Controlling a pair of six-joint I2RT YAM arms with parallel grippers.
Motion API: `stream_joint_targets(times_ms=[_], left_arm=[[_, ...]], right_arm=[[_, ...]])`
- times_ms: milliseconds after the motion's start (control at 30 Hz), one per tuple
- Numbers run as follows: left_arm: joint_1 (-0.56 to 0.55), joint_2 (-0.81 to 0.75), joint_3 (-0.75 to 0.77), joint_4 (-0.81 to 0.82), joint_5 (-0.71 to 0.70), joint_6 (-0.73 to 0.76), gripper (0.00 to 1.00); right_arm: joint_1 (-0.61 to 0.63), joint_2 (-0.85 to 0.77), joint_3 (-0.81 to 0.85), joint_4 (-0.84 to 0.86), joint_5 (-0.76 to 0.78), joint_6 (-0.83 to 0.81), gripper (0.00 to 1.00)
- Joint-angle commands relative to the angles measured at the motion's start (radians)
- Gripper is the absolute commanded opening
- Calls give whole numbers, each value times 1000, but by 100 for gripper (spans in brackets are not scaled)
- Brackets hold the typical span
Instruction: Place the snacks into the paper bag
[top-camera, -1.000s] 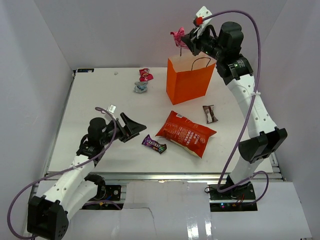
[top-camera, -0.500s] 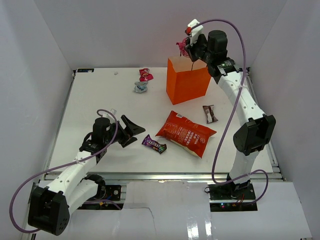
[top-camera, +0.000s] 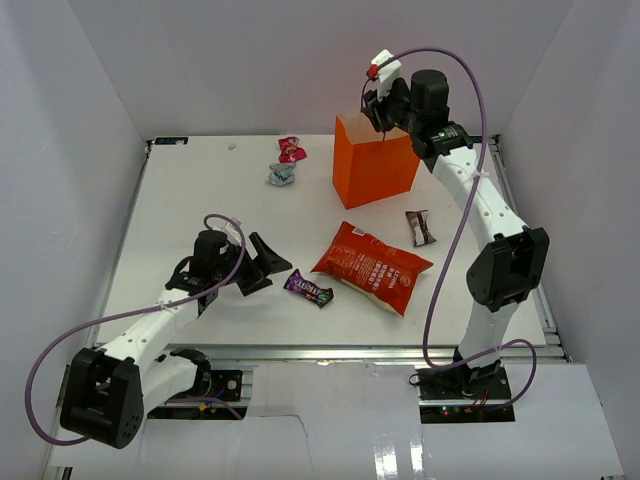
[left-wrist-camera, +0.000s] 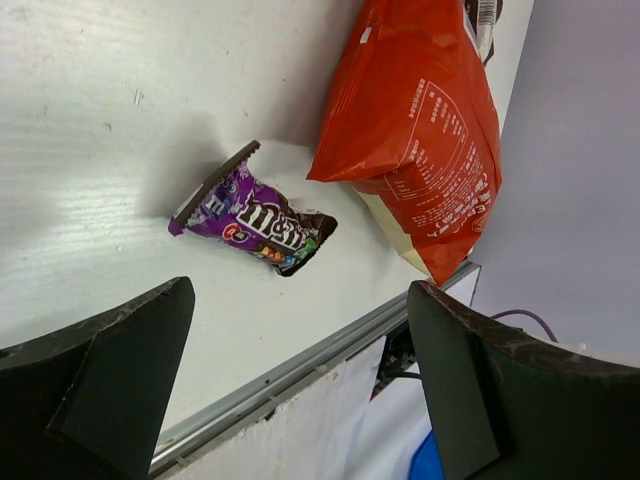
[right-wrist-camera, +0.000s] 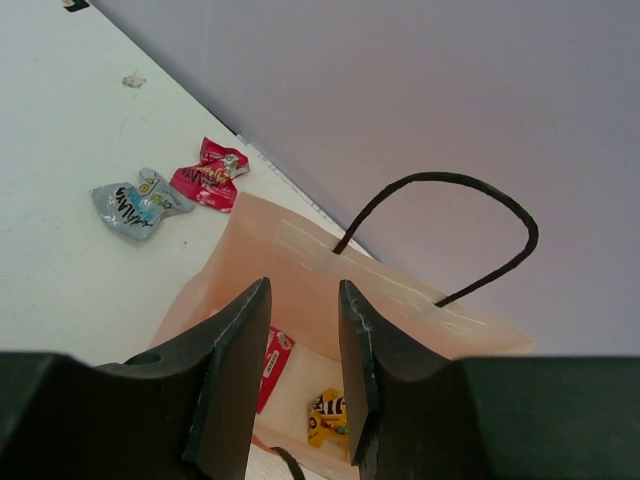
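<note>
Right gripper (right-wrist-camera: 303, 292) emptied, 2 candies (right-wrist-camera: 328, 417) in bag (right-wrist-camera: 425, 322)

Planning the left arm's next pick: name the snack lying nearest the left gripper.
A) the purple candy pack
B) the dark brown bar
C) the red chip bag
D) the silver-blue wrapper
A: the purple candy pack lies on the table just ahead of the open left gripper, with the red chip bag farther behind it.

The purple candy packet (left-wrist-camera: 255, 220) reads "m&m's".
</note>
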Motion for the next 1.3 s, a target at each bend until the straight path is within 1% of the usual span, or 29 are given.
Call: stream_joint_targets(times_ms=[0, 67, 100, 133, 167, 200, 267, 300, 333, 367, 400, 533, 567, 733, 967, 1100, 1267], left_arm=[[1, 18, 80, -24, -2, 111, 98], [3, 33, 100, -49, -5, 163, 98], [3, 53, 118, -55, -6, 180, 98], [3, 62, 128, -66, -6, 194, 98], [3, 76, 138, -73, -5, 208, 98], [3, 105, 148, -83, -6, 235, 98], [1, 139, 181, -113, -12, 261, 96], [-3, 156, 192, -121, -14, 289, 94], [-6, 192, 204, -130, -18, 303, 93], [-11, 210, 227, -145, -22, 315, 89], [-16, 226, 237, -153, -25, 326, 88], [-40, 309, 281, -187, -32, 375, 84], [-49, 320, 292, -189, -32, 378, 82], [-86, 401, 321, -189, -37, 363, 77], [-174, 467, 344, -198, -89, 340, 68], [-194, 509, 352, -216, -159, 321, 61], [-206, 523, 370, -230, -216, 309, 50]], right_arm=[[-2, -86, 63, 3, -41, 18, 40], [-2, -122, 68, -37, -126, 12, 40], [-2, -166, 55, -85, -169, -15, 43], [-1, -194, 32, -106, -264, -29, 45], [-2, -220, 3, -129, -316, -44, 49], [-2, -278, -75, -154, -407, -73, 57], [-1, -367, -174, -203, -473, -90, 69], [-1, -393, -277, -212, -495, -98, 79], [-2, -424, -330, -220, -525, -113, 82], [-1, -479, -382, -240, -539, -130, 84], [-2, -505, -475, -248, -549, -145, 85], [-16, -610, -635, -291, -622, -204, 85], [-19, -639, -659, -304, -633, -208, 85], [-33, -685, -768, -312, -673, -207, 84], [-37, -700, -809, -308, -694, -184, 84], [-39, -708, -820, -298, -710, -169, 84], [-42, -726, -828, -301, -716, -153, 83]])
